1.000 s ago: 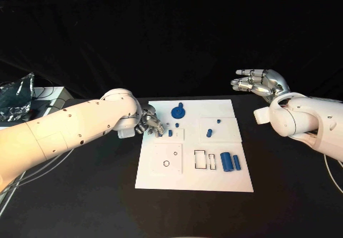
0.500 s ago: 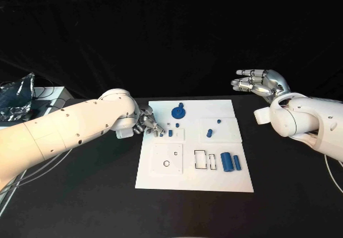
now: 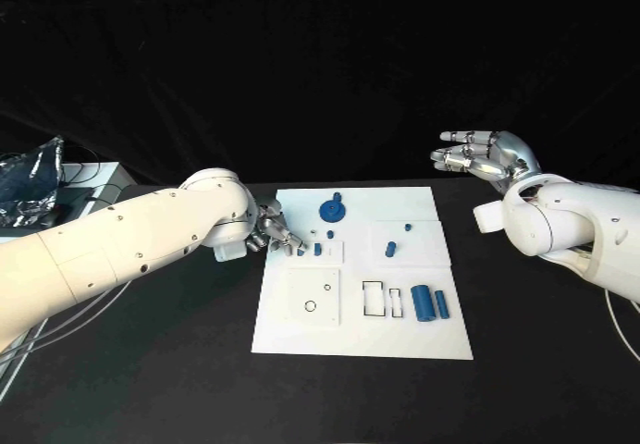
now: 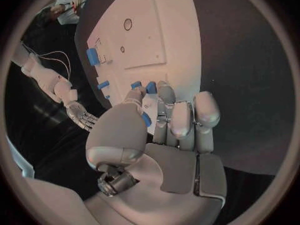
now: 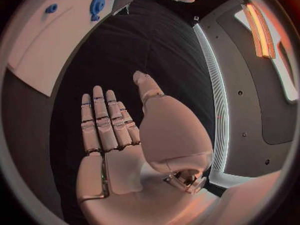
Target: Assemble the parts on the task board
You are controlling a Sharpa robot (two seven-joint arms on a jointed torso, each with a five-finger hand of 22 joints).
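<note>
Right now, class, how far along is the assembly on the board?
Early. Done: nothing clearly; the gear sits at the board's far edge. In hand: the left hand pinches a small blue part above the board's left side. Left: two cylinders lie loose beside empty slots. The right hand idles open.

A matt black cloth-like surface is seen on the bench [image 3: 160, 370]; the board [image 3: 400, 333] looks matt white, the parts [image 3: 423, 302] smooth blue plastic, the fingers [image 4: 180, 120] glossy metal.

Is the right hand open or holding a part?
Open: the right hand holds nothing, fingers extended and apart, raised off the task board.
</note>
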